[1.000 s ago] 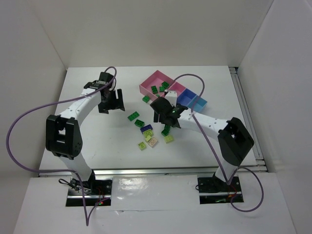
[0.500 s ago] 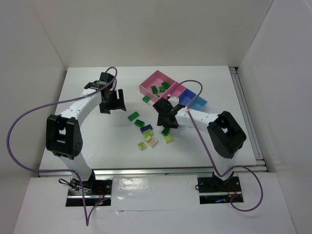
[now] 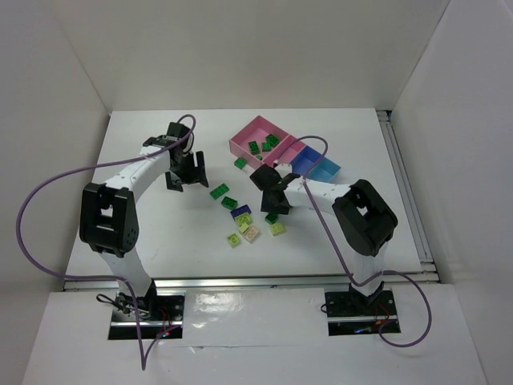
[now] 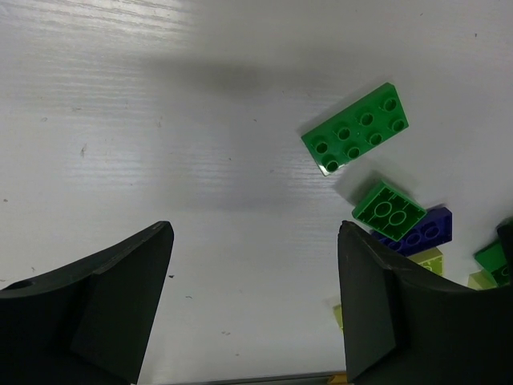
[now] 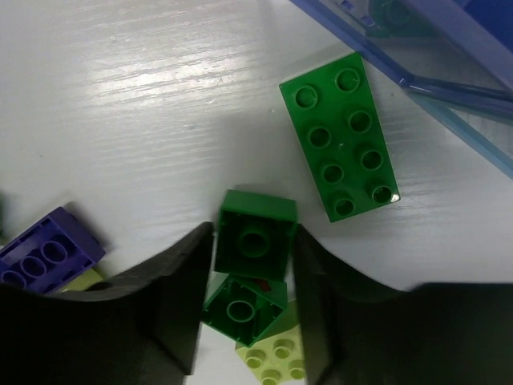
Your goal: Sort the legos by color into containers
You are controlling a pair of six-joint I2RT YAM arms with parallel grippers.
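Observation:
Several legos lie loose mid-table: dark green ones (image 3: 219,192), a purple one (image 3: 240,213), pale yellow-green ones (image 3: 278,228) and a beige one (image 3: 252,233). The containers stand at the back right, with the large pink bin (image 3: 258,128) holding several green legos. My right gripper (image 5: 252,234) is closing on an upside-down dark green lego (image 5: 255,237); a second green lego (image 5: 244,305) touches it below. In the top view that gripper (image 3: 274,205) sits over the right of the pile. My left gripper (image 4: 252,277) is open over bare table, left of a green 2x4 lego (image 4: 357,128).
The smaller pink (image 3: 292,148), violet-blue (image 3: 309,158) and light blue (image 3: 327,168) bins adjoin the large one. A green 2x4 lego (image 5: 341,148) lies just beyond my right fingers, near a bluish bin's edge (image 5: 433,80). White walls enclose the table.
My right gripper is closing from open onto the dark green lego, and its arm has folded in nearer the pile. The left gripper has shifted slightly and stayed open.

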